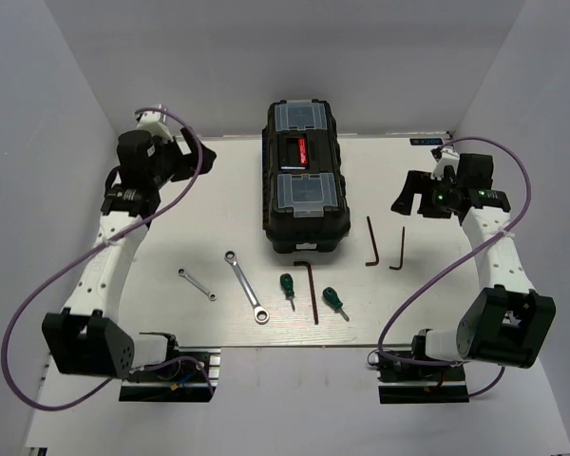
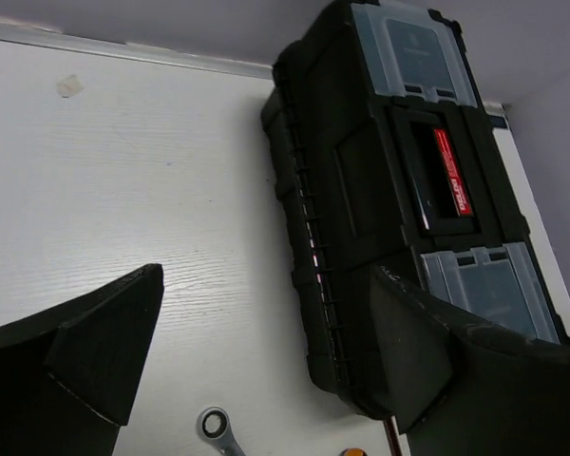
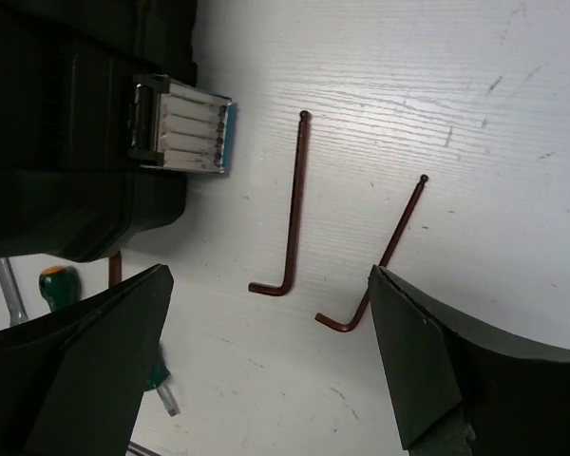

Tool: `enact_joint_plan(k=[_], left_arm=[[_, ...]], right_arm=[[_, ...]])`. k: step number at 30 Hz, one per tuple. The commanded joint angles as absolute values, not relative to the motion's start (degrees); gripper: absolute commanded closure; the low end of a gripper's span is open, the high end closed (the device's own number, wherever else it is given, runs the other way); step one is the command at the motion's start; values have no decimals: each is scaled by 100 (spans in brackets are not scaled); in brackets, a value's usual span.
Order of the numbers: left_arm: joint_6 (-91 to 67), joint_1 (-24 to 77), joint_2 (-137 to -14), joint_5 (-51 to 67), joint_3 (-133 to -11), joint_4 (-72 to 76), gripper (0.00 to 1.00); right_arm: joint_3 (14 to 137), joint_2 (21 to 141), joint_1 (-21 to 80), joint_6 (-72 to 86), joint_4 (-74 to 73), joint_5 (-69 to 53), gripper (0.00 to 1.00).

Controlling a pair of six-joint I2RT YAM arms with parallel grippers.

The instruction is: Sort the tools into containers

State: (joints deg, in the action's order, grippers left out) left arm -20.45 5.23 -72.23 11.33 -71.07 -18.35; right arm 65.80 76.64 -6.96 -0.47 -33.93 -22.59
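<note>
The black toolbox (image 1: 306, 180) stands shut at the table's middle back, with two clear-lidded bins and a red-marked handle; it also shows in the left wrist view (image 2: 389, 199) and right wrist view (image 3: 66, 123). In front lie a short wrench (image 1: 198, 284), a long wrench (image 1: 246, 287), two green screwdrivers (image 1: 287, 286) (image 1: 335, 303) and a hex key (image 1: 311, 290). Two more hex keys (image 1: 371, 243) (image 1: 400, 250) lie to the right, also in the right wrist view (image 3: 293, 204) (image 3: 385, 256). My left gripper (image 1: 201, 155) is open and empty left of the box. My right gripper (image 1: 410, 195) is open and empty above the hex keys.
The long wrench's ring end (image 2: 214, 425) shows at the bottom of the left wrist view. White walls close in the table at the back and sides. The arm bases stand at the near edge (image 1: 166, 366) (image 1: 423, 366).
</note>
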Motion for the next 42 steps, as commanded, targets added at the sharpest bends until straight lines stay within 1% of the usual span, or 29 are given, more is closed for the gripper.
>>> enact_joint_plan(k=[1, 2, 3, 5, 6, 8, 9, 11, 12, 13, 14, 15, 16, 17, 18, 19, 20, 21, 22, 23, 24, 25, 26, 27, 31, 33, 34, 36, 42], left_arm=[[-1829, 580, -7470, 2020, -7427, -1881, 1], [-1828, 580, -7532, 2074, -7496, -1881, 1], [-1828, 580, -7532, 2161, -7497, -1881, 2], [-1776, 580, -7593, 2223, -7497, -1881, 8], [-1775, 580, -7594, 2224, -7497, -1881, 20], [-1714, 580, -7594, 2224, -7497, -1881, 36], [-1714, 632, -7655, 2276, -7549, -1881, 57], [-1714, 633, -7813, 2276, -7681, -1934, 78], [-1714, 633, -7935, 2355, -7969, -1995, 86], [-1653, 694, -8328, 2355, -8189, -2091, 98], [-1652, 781, -8567, 2355, -8757, -2405, 99], [-1557, 843, -8830, 2164, -9093, -2617, 99], [-1495, 905, -9094, 2058, -9401, -2793, 100], [-1442, 966, -9349, 1926, -10022, -3117, 99], [-1441, 1097, -9891, 1716, -10341, -3277, 91], [-1441, 1238, -10445, 1557, -11023, -3609, 72], [-1441, 1239, -10450, 1556, -11370, -3612, 60], [-1441, 1326, -10720, 1408, -11712, -3934, 48], [-1441, 1501, -11184, 1337, -12012, -4059, 40], [-1441, 1599, -11397, 1266, -12519, -4165, 30], [-1441, 1687, -11573, 1118, -12733, -4323, 26], [-1441, 1870, -11741, 1064, -12901, -4376, 25], [-1389, 1950, -11977, 1063, -13146, -4377, 23], [-1389, 2038, -12075, 881, -13253, -4429, 23], [-1328, 2416, -12357, 502, -13482, -4482, 21], [-1275, 2645, -12410, 187, -13482, -4482, 21], [-1205, 2706, -12410, 71, -13482, -4482, 21], [-1134, 2873, -12410, -245, -13535, -4482, 21], [-958, 3067, -12463, -1106, -13535, -4640, 21]], right_arm=[[6671, 7620, -712, -525, -3391, -2907, 10], [6801, 7707, -703, -823, -3427, -3544, 10], [6855, 7752, -712, -1018, -3637, -3820, 10], [7108, 7874, -677, -1510, -3954, -4777, 10], [7180, 7979, -651, -1477, -3981, -4868, 10], [7426, 8129, -589, -1284, -3990, -5044, 10], [7583, 8286, -563, -1240, -3990, -5036, 10], [7856, 8393, -493, -1204, -4016, -4966, 20], [8066, 8559, -440, -1204, -4051, -4861, 36], [8138, 8621, -387, -1187, -4095, -4834, 45], [8191, 8648, -352, -1160, -4157, -4730, 57], [8357, 8727, -273, -1125, -4192, -4624, 82], [8376, 8806, -246, -1099, -4227, -4545, 93], [8402, 8833, -220, -1029, -4271, -4353, 100], [8402, 8842, -133, -1020, -4263, -4290, 100], [8376, 8842, -114, -1002, -4237, -4002, 100], [8350, 8798, -71, -1002, -4236, -3921, 98], [8341, 8789, -27, -1011, -4210, -3807, 88], [8306, 8772, -9, -1011, -4193, -3727, 60], [8253, 8711, -9, -1037, -4149, -3361, 51], [8227, 8701, 165, -1037, -4131, -3244, 44], [8227, 8658, 202, -1046, -4070, -3026, 36], [8200, 8631, 220, -1020, -4052, -2780, 26], [8191, 8648, 237, -1002, -3956, -2516, 21], [8297, 8894, 316, -810, -3964, -1978, 21], [8419, 9147, 386, -695, -3964, -1777, 25], [8472, 9202, 404, -660, -3981, -1775, 25], [8577, 9429, 474, -493, -3937, -1732, 28], [8851, 9835, 624, -246, -4043, -1793, 28]])
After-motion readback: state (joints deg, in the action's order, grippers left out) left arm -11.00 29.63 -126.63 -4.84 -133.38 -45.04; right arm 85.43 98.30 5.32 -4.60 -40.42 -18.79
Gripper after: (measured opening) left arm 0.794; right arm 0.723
